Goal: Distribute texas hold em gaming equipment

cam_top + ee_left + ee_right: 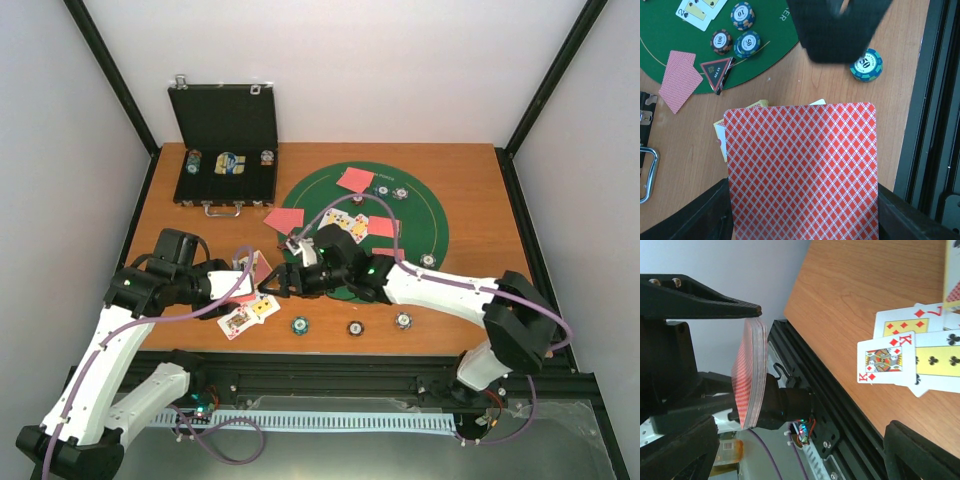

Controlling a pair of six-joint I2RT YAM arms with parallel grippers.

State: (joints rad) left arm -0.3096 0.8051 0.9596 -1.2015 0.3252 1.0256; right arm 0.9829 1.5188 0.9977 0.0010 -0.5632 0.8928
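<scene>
Left gripper (238, 288) clamped on the deck of red-backed cards (802, 172) (faces vertical, above the table (460, 190)). Face-up cards (245, 315) lie beneath. Right gripper (277, 281), jaws wide and empty, faces the deck; poker chips (299, 325) line the front edge.

We find the black hinged case (225, 150) behind and left of the big round green felt mat (425, 215), red-backed playing cards (355, 180) on it, three small round striped poker chips (355, 328) before it, face-up cards (247, 315) front-left.
</scene>
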